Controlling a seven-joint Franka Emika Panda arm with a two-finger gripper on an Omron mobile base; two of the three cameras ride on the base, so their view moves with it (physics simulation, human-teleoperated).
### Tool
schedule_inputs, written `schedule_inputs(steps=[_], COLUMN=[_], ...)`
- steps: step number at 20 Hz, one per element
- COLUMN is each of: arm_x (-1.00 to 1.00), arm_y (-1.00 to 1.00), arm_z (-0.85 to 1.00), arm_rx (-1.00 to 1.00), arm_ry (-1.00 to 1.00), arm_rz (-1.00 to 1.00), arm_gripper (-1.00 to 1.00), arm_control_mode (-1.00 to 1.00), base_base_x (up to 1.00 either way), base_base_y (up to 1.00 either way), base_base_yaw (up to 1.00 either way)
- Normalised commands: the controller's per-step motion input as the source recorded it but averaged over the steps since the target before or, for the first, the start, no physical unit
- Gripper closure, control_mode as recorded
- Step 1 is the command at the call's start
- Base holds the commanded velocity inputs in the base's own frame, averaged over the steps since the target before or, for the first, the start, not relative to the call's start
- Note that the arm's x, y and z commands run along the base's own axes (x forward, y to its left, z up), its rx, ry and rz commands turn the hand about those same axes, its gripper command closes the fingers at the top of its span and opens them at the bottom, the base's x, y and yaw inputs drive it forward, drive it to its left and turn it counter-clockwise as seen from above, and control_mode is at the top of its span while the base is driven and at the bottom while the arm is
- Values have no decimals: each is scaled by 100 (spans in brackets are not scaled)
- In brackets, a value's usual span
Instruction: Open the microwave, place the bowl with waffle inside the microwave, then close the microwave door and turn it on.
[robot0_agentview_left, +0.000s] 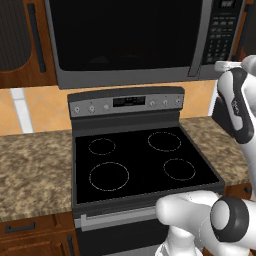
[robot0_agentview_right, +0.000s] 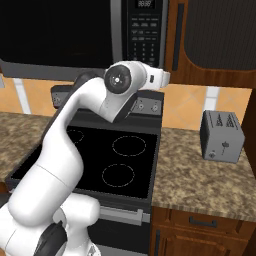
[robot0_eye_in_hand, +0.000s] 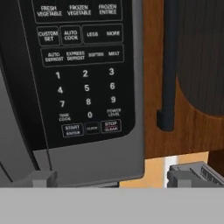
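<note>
Speckled brown counter (robot0_agentview_left: 30, 170) ran along the near edge on both sides of the black stove (robot0_agentview_left: 140, 160), whose four rings sat bare, and a small grey toaster (robot0_agentview_right: 222, 136) stood on the right stretch. Above the stove the white arm reached up toward the microwave (robot0_agentview_left: 125, 40) mounted on the far wall. Its gripper (robot0_eye_in_hand: 111, 177) hung just before the lower right corner of the keypad (robot0_eye_in_hand: 81, 65), jaws spread wide with nothing between them (the start button sat a little above the left fingertip). The microwave door (robot0_agentview_left: 120, 35) was shut, its window dark, so I could not tell what lay inside. Bowl and waffle were nowhere on the counter or stove. My guess was that loading and closing were done, leaving only the press to start it.
</note>
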Motion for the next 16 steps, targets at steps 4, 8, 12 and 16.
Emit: schedule_inputs(steps=[4,8,12,16], arm_x=[12,4,0,1], arm_y=[0,0,0,6], arm_z=[-4,0,0,0], arm_rx=[0,0,0,0], arm_ry=[-7,-2,0,0], arm_rz=[0,0,0,0], arm_gripper=[-100,-100,100,100], arm_control_mode=[-100,-100,-100,-100], base_base_x=[0,0,0,0], base_base_y=[0,0,0,0], base_base_yaw=[0,0,0,0])
